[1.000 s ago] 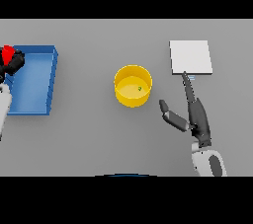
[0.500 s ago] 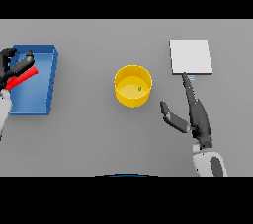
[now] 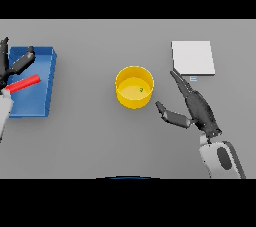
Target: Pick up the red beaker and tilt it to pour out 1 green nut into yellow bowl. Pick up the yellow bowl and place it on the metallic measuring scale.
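Over blue tray: left hand fingers spread, red beaker released; right hand fingers straight

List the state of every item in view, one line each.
red beaker: lying on its side over the blue tray, at the left hand.
blue tray: flat on table, left side.
yellow bowl: upright, green nut inside.
measuring scale: nothing on it.
left hand: open, beside beaker.
right hand: open, right of bowl.

One yellow bowl, one green nut, one red beaker, one blue tray, one scale
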Robot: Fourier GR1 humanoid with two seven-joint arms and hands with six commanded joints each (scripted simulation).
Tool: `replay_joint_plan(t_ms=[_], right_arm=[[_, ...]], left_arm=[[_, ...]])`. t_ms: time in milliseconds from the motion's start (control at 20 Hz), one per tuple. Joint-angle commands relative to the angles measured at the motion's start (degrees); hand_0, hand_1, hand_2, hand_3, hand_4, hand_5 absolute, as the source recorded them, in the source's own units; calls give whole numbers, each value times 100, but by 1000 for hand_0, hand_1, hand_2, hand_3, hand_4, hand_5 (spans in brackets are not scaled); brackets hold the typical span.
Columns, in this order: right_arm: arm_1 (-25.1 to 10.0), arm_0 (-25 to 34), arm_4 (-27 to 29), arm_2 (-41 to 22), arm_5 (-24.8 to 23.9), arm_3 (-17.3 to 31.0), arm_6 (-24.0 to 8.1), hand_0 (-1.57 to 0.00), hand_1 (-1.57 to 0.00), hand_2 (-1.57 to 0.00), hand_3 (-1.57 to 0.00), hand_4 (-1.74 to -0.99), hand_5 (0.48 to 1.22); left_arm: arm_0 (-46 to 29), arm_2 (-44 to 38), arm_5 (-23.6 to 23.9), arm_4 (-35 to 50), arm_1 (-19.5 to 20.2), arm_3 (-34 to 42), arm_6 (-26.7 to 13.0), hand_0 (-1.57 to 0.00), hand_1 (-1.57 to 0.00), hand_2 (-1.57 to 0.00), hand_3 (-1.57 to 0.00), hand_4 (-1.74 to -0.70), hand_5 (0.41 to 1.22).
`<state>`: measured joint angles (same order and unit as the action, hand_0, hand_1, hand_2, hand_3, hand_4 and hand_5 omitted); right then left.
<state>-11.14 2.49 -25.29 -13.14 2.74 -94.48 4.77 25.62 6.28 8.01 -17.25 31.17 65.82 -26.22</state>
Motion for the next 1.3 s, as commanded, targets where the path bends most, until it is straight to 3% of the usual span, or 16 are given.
replay_joint_plan(t_ms=[0,50,250,500,700,1050,1250], right_arm=[[-134,253,-218,-153,185,108,-202,1,1,1,1,-1071,678],[-273,457,-369,-276,375,139,-306,1,1,1,1,-1094,677],[-814,1315,-1032,-789,974,515,-184,1,1,1,1,-1192,677],[-1290,2210,-1756,-1476,1493,1083,359,1,1,1,1,-1226,692],[-1301,2765,-2248,-1987,1760,1553,442,1,1,1,1,-1215,711],[-996,3368,-2414,-2454,2220,2247,648,1,1,1,1,-1238,727],[-795,3735,-2577,-2611,2263,2784,546,1,1,1,1,-1257,733]], left_arm=[[-37,18,26,2,-38,17,40,-33,-27,-28,-26,-746,662],[-46,-3,9,29,-11,33,90,-26,-21,-22,-21,-743,664],[-37,64,-10,-31,9,88,53,-10,-8,-8,-8,-733,680],[-68,62,-14,-38,38,124,-57,-3,-2,-2,-2,-741,699],[-114,39,-58,-10,103,176,-64,0,0,0,0,-745,704],[-149,17,-66,10,135,146,34,1,1,1,1,-738,698],[-165,-23,-40,26,168,149,102,1,1,1,1,-744,698]])
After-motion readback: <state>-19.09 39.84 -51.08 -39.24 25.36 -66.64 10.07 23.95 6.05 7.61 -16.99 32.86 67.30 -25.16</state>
